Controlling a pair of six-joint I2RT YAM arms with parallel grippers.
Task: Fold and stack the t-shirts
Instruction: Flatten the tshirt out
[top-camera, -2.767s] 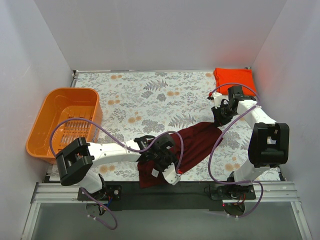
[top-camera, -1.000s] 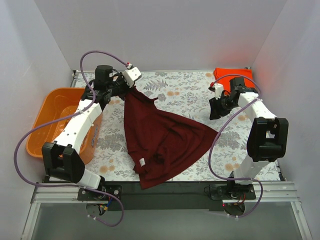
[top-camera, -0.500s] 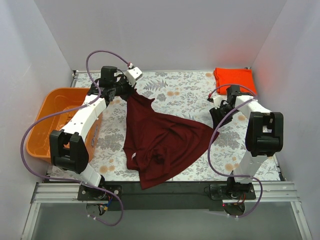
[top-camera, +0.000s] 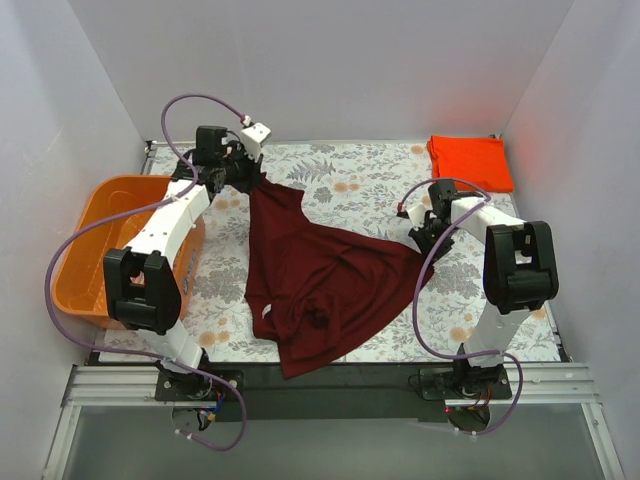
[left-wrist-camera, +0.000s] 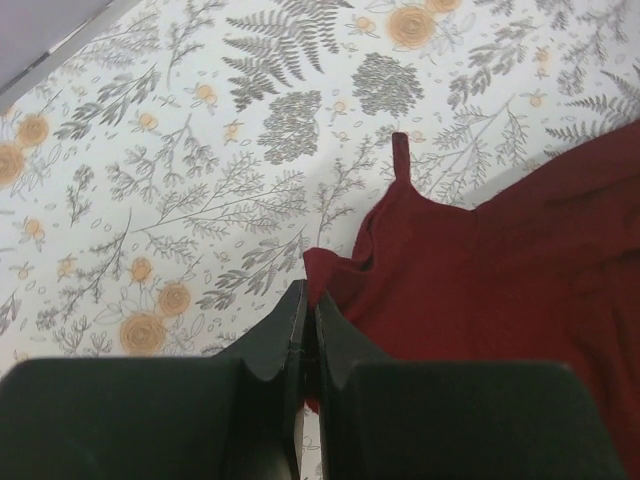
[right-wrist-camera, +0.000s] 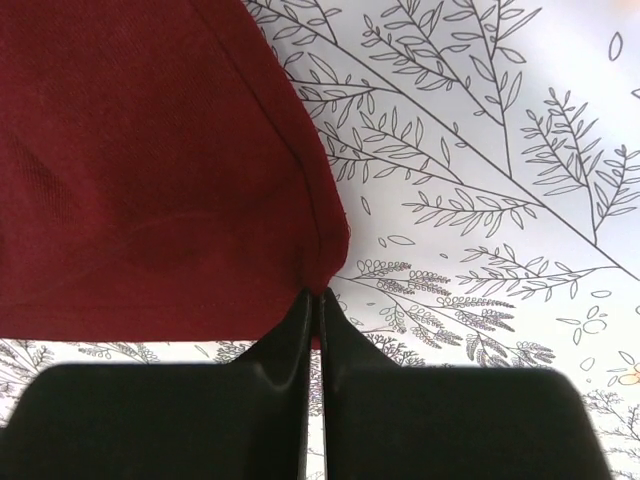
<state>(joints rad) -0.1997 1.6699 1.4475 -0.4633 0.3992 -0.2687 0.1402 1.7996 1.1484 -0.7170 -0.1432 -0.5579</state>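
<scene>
One dark maroon t-shirt (top-camera: 320, 280) lies spread and rumpled on the floral table (top-camera: 360, 195). The left gripper (left-wrist-camera: 306, 305) pinches its far corner and the right gripper (right-wrist-camera: 316, 300) pinches its right corner. One orange basket (top-camera: 130, 181) sits at the left beneath the left arm, and one folded orange-red t-shirt (top-camera: 470, 162) lies apart in the far right corner.

A lab test booth: white panels (top-camera: 320, 70) enclose a floral-clothed table (top-camera: 350, 170).
</scene>
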